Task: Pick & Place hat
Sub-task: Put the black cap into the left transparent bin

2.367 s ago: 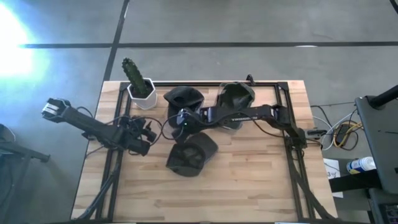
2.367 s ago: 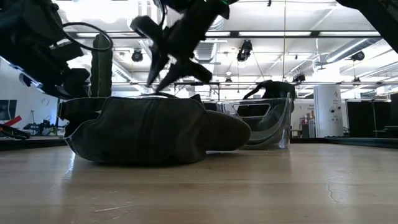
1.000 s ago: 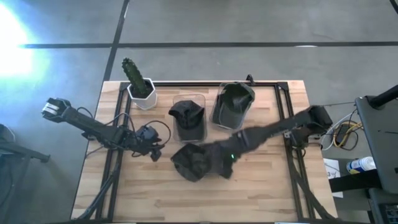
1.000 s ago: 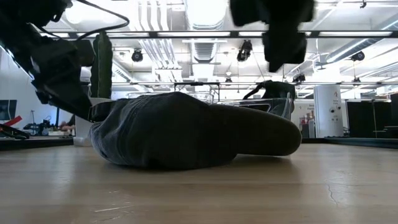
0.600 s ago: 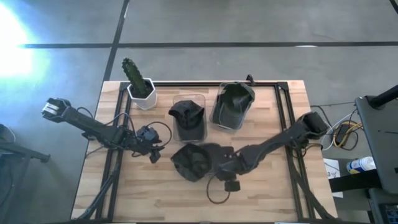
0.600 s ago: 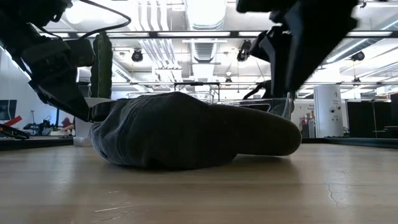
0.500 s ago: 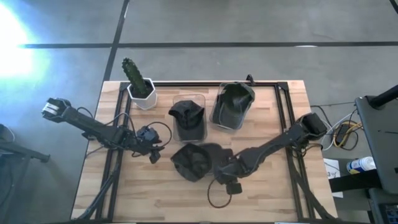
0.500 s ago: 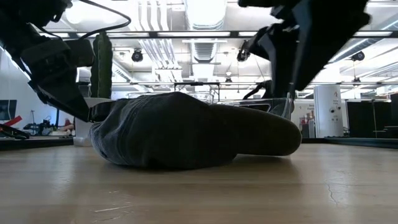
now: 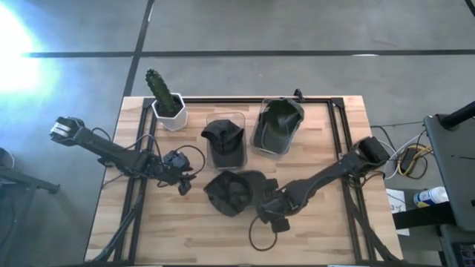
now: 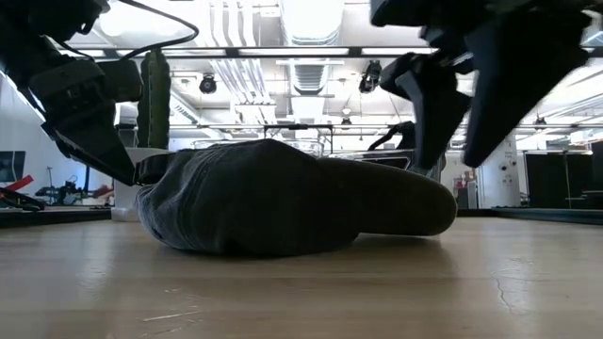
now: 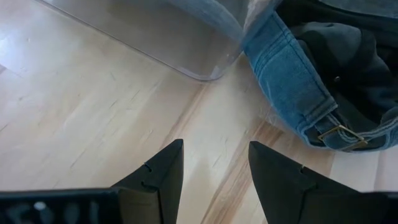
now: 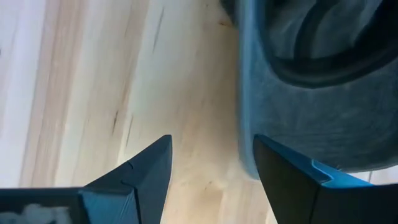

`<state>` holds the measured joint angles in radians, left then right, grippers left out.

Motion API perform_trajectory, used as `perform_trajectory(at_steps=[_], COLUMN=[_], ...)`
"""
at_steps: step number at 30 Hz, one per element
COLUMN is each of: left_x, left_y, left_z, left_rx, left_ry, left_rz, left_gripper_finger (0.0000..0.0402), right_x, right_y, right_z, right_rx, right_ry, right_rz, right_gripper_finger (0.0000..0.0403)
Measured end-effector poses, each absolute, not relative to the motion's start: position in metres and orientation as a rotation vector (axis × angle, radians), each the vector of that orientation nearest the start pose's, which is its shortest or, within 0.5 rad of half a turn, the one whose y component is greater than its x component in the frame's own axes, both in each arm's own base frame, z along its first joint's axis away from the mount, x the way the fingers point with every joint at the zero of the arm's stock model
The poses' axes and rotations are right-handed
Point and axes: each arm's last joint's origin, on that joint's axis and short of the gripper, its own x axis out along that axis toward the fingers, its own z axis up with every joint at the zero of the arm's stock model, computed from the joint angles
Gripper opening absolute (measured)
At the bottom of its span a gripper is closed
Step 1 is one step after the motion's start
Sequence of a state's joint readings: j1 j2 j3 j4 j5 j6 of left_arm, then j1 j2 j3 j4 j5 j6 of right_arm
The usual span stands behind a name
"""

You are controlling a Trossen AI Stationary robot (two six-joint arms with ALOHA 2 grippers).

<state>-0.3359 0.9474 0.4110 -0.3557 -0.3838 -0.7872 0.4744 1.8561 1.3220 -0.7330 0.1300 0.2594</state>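
Observation:
A dark denim cap (image 9: 234, 191) lies on the wooden table near its middle, with its brim toward the table's right. It also shows in the low view (image 10: 283, 198). Its back strap with a brass buckle (image 11: 339, 132) shows in the left wrist view. My left gripper (image 9: 187, 182) is open and empty, left of the cap, with its fingers (image 11: 158, 171) pointing at the strap end. My right gripper (image 9: 266, 213) is open and empty, just near-right of the cap. The brim's edge (image 12: 273, 124) lies beside its fingers.
Two clear bins stand behind the cap. One (image 9: 226, 141) holds a dark cap and the other (image 9: 278, 124) holds another. A cactus in a white pot (image 9: 165, 102) stands at the far left. A black frame rail (image 9: 345, 148) runs along the table's right side. A loose cable loop (image 9: 256, 236) lies near the right gripper.
My right gripper has moved from above the left bin toward the table's near edge and now hangs beside the cap. The cap has shifted a little to the right and turned.

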Motion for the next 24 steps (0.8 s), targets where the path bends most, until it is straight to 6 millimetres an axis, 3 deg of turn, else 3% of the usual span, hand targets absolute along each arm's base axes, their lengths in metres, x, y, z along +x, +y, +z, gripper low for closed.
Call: perform_trajectory(at_steps=[11, 19, 24], left_x=[0.161, 0.161, 0.161], left_y=[-0.045, -0.045, -0.045], left_z=[0.171, 0.171, 0.171], left_rx=[-0.428, -0.435, -0.461], left_ry=[0.757, 0.755, 0.752], left_rz=[0.363, 0.366, 0.365], left_gripper_finger=[0.0174, 0.0174, 0.0174], right_x=[0.330, 0.338, 0.348], right_y=[0.163, 0.166, 0.159], right_z=[0.177, 0.139, 0.133], right_rx=[-0.259, -0.243, -0.239], right_ry=[1.119, 1.214, 1.223], right_rz=[-0.020, 0.022, 0.001], right_gripper_finger=[0.0221, 0.0220, 0.0184])
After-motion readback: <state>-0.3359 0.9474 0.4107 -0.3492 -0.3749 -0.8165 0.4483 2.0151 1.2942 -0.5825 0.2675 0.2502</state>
